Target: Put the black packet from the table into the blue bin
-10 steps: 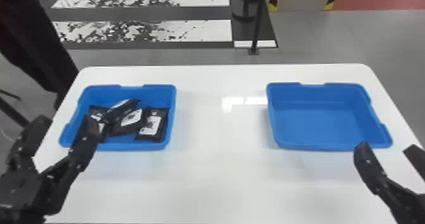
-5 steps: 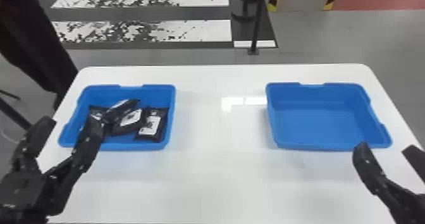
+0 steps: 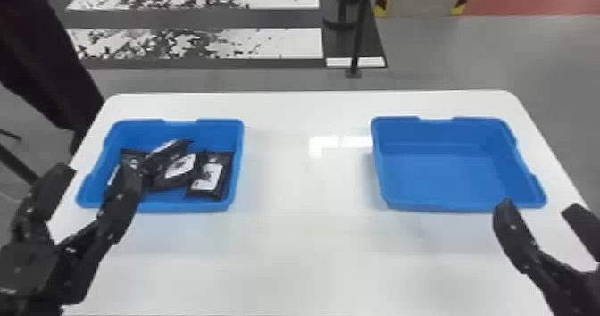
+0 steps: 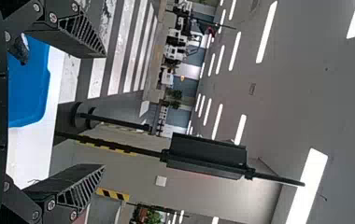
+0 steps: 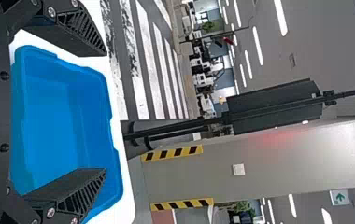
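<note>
Left hand: mine, held wide, two flat fingers apart; one finger overlaps the left blue bin in the head view, contact with its contents indeterminable.
Right hand: mine, likewise wide, at the near right corner of the right blue bin.
Black packets: grouped inside the left blue bin; one lies tilted against its neighbour, another beside them toward the bin's right wall.
Worktop: white, rounded at the far corners, bearing both bins, well apart.
</note>
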Robot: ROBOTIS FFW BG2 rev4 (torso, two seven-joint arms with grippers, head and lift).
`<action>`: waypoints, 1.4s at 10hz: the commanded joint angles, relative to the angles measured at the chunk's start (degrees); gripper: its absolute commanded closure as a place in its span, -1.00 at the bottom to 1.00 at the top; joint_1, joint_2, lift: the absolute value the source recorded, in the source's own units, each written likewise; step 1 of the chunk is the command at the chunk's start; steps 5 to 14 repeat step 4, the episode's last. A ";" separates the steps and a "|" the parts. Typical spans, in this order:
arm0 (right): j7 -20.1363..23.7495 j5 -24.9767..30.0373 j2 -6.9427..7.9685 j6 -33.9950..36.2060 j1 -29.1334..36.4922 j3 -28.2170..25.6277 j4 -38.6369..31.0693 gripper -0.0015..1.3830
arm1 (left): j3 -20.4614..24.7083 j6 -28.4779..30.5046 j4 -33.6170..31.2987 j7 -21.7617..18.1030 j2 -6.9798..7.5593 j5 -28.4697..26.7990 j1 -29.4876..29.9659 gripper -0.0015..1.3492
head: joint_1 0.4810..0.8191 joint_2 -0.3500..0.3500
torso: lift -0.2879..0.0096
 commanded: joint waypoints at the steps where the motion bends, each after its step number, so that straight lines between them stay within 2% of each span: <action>1: -0.01 0.00 0.05 0.00 0.00 0.11 0.00 -0.81 | -0.09 -0.01 -0.07 0.00 0.00 0.01 -0.06 -0.70 | 0.27 0.06 | 0.20; 14: -0.01 -0.23 0.05 0.00 0.00 0.11 0.14 -0.81 | -0.09 0.41 0.07 0.00 0.00 0.24 -0.06 -0.70 | 0.27 0.06 | 0.20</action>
